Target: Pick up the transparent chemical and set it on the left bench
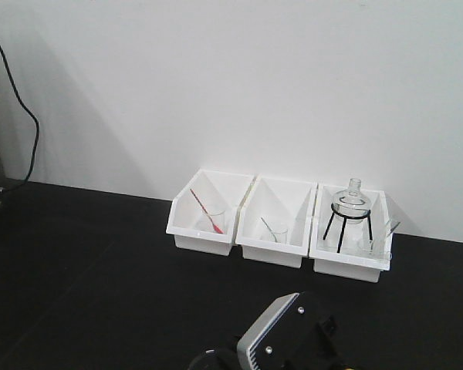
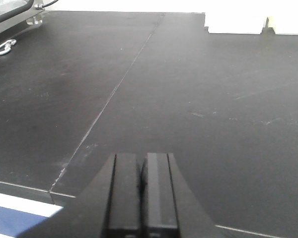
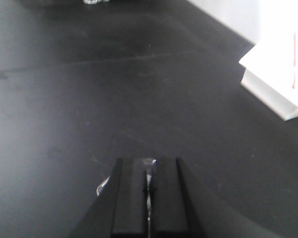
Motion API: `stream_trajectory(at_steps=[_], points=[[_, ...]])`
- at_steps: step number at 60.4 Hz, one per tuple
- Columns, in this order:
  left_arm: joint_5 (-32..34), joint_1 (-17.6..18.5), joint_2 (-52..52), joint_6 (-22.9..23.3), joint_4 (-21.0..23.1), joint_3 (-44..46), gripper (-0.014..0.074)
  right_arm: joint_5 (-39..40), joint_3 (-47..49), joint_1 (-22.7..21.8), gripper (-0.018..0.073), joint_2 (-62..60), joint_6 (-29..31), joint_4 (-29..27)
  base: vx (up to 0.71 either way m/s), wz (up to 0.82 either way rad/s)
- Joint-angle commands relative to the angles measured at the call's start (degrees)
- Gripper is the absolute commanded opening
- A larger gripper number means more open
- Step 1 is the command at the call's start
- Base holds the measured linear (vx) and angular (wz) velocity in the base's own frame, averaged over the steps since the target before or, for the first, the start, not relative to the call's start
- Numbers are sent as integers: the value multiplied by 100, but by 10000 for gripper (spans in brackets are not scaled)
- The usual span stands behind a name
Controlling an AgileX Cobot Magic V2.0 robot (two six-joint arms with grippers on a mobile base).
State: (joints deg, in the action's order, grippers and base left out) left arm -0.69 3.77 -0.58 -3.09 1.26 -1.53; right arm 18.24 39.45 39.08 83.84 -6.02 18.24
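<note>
My right gripper is partly closed low over the black bench. A thin piece of clear glass is pinched between its fingers, and a curved glint of that transparent container shows beside the left finger; most of it is hidden. My left gripper is shut and empty above the black bench. In the front view three white bins stand by the wall: the left bin holds a beaker with a red rod, the middle bin a small clear beaker, the right bin a round flask on a black tripod.
A grey and black arm part fills the bottom centre of the front view. A black cable hangs at the far left. A metal hook lies at the bench's far left. A seam crosses the bench. A white bin is at right.
</note>
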Motion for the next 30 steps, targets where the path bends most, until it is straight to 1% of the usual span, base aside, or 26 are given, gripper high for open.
stream_trajectory(at_steps=[1, 6, 11, 15, 23, 30], points=[[449, 10, -110, 45, 4, -93, -4, 516, 200, 11, 238, -44, 49, -35, 0, 0], [449, 10, -110, 45, 4, -93, -4, 479, 200, 11, 349, -17, -38, -182, 0, 0], [449, 10, -110, 45, 4, -93, -4, 435, 200, 11, 455, -32, -179, -520, 0, 0], [449, 10, -110, 45, 4, -93, -4, 435, 200, 11, 505, -82, -161, -734, 0, 0], [449, 10, -110, 45, 4, -93, -4, 189, 188, 11, 511, -472, -150, -784, 0, 0], [449, 10, -110, 45, 4, -93, -4, -553, 188, 11, 501, -1272, -130, -779, 0, 0]])
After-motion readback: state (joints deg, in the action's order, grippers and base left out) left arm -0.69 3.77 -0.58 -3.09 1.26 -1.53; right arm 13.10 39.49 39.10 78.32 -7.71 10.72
